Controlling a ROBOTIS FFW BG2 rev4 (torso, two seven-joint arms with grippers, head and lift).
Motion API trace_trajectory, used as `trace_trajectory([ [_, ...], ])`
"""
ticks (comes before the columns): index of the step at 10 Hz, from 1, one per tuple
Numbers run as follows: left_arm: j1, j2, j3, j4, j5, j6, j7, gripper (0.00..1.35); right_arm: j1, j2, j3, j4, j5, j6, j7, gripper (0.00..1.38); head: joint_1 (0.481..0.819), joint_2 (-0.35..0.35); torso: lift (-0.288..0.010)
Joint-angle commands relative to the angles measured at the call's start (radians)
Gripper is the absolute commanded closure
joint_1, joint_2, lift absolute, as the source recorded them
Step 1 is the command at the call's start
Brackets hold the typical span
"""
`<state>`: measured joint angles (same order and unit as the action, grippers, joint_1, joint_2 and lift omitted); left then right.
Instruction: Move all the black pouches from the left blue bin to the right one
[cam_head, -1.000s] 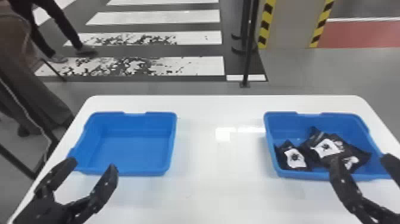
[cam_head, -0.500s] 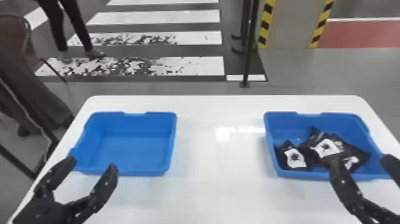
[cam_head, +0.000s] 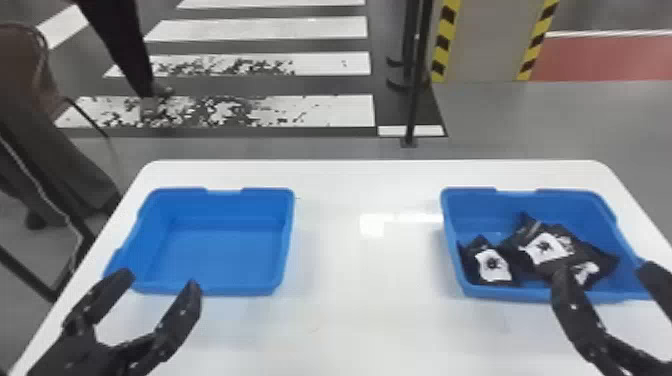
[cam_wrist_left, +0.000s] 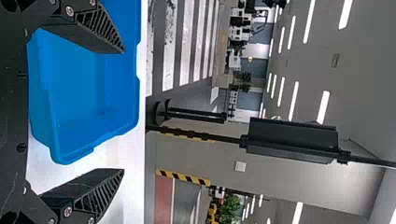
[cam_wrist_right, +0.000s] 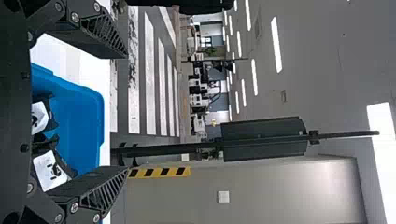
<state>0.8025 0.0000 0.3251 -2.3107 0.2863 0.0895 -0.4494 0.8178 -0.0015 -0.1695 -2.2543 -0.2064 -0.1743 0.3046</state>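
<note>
My left gripper (cam_head: 162, 282) is open at the near edge of the left blue bin (cam_head: 225, 250), whose inside is bare. My right gripper (cam_head: 602, 272) stands open at the near side of the right blue bin (cam_head: 525, 295). Several black pouches with white labels lie in that bin: one pouch (cam_head: 492, 265) at its left, others (cam_head: 547, 247) heaped in the middle and right. In the left wrist view the left gripper (cam_wrist_left: 123, 111) has nothing between its spread fingers. The right wrist view has the right gripper (cam_wrist_right: 127, 112) spread, with a pouch (cam_wrist_right: 51, 170) beyond it.
Both bins stand on a white table (cam_head: 365, 310), with a wide strip of tabletop between them. A black pole (cam_head: 412, 100) rises behind the table's far edge. A dark chair-like object (cam_head: 50, 135) is beyond the left edge.
Both arms, the bins and the pouches have kept their places.
</note>
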Motion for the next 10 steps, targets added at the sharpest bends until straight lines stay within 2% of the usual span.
trace_trajectory([
  [1, 0.000, 0.000, 0.000, 0.000, 0.001, 0.006, 0.000, 0.14, 0.002, 0.002, 0.000, 0.000, -0.001, 0.000, -0.001, 0.18, 0.695, 0.054, -0.140],
  [10, 0.005, -0.003, 0.006, 0.000, 0.007, 0.018, 0.000, 0.12, 0.007, 0.002, 0.000, -0.005, -0.013, 0.000, -0.009, 0.18, 0.695, 0.052, -0.140],
])
